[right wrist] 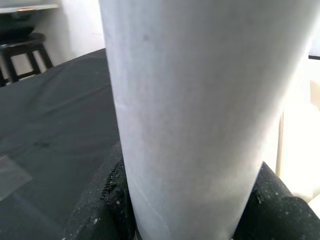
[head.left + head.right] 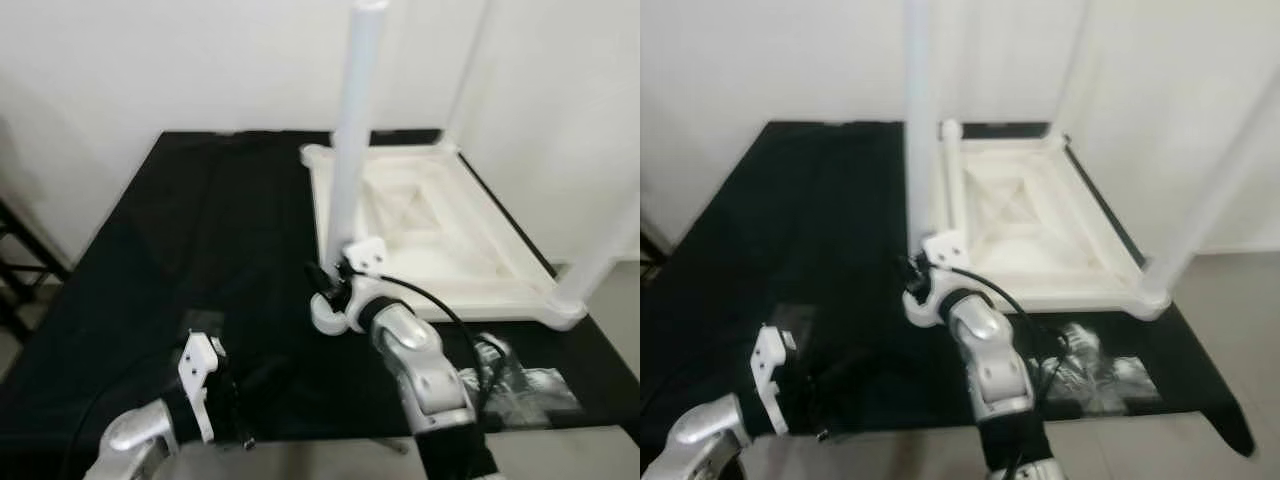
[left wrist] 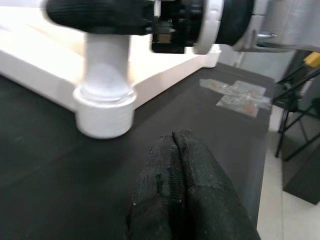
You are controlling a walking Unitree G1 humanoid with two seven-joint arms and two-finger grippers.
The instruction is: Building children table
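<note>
A white children's table [image 2: 440, 230] lies upside down on a black cloth. Its near-left leg [image 2: 355, 120] stands upright in the corner socket [image 3: 105, 105]. My right gripper [image 2: 335, 280] is shut on this leg low down, just above the socket. In the right wrist view the leg [image 1: 200, 110] sits between the two black fingers [image 1: 100, 210]. My left gripper [image 3: 176, 136] is shut on nothing and hovers low over the cloth, a short way in front of and to the left of that corner [image 2: 235, 405].
Two more white legs stand on the table's right side, one near [image 2: 600, 250] and one far [image 2: 470, 70]. Clear plastic bags [image 2: 520, 380] lie on the cloth at the front right. A dark stool [image 2: 15, 260] stands beyond the left edge. White walls are behind.
</note>
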